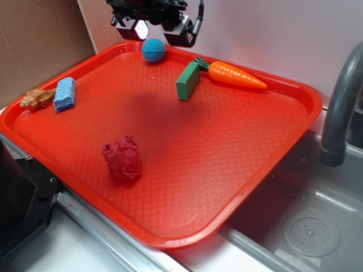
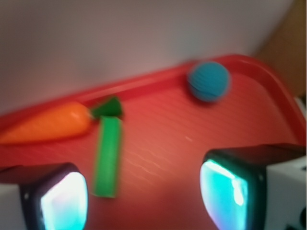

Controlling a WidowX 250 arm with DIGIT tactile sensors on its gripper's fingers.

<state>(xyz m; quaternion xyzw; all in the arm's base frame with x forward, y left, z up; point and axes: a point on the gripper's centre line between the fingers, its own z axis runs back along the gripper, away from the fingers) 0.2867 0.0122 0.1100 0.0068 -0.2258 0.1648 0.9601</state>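
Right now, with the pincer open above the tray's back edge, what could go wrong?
The blue ball lies by the back rim of the tray; a glancing touch from the pincer could roll it away. The green block lies close beside the carrot, so nudging one may shift the other.

White wall [image 1: 283, 34], cardboard panel [image 1: 34, 45] (left), grey sink [image 1: 295, 221], faucet [image 1: 340, 102]

Inscriptions, labels, brands, numbers, signs: none could be read in either view; the wrist view was blurred.
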